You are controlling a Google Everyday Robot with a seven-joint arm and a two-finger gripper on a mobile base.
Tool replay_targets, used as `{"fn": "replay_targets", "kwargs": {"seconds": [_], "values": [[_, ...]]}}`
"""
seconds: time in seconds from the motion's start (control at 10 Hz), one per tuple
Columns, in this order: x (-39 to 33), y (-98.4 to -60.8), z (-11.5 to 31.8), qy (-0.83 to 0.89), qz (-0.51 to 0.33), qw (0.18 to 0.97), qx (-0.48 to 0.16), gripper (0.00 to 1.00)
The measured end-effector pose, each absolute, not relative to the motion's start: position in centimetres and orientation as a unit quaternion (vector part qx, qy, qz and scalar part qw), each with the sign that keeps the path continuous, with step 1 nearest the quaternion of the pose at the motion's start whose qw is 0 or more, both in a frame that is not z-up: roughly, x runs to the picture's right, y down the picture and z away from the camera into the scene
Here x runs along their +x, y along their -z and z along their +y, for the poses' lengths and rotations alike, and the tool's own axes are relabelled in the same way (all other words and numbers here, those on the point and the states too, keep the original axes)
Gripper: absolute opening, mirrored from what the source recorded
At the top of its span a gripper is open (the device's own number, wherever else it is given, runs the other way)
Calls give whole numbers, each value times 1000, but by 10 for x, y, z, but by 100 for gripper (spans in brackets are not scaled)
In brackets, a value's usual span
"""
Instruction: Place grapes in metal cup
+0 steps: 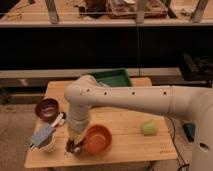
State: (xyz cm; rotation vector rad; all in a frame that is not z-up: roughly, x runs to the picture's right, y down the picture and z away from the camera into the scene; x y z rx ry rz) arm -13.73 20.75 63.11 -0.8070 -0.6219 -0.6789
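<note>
Gripper [75, 145] well above the table's [125, 142] front edge, just left of the orange bowl [98, 138]. Dark grapes [74, 146] bunched at its tip; jaw state impossible to tell. No readable writing anywhere. White mug [46, 143] near the front left corner.

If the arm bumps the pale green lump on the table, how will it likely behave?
The pale green lump looks rounded, so it may roll a little, though its uneven shape would probably stop it soon. It lies alone on the flat wooden table, near the right edge, so a hard push could send it off. The gripper is well above the table beside the orange bowl, well away from it.
</note>
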Motion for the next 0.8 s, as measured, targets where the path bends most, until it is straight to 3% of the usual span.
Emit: {"fn": "replay_targets", "kwargs": {"seconds": [0.2, 0.8], "values": [[-142, -633, 212, 319, -290, 816, -386, 9], [-146, -640, 212, 315, -262, 825, -389, 69]]}}
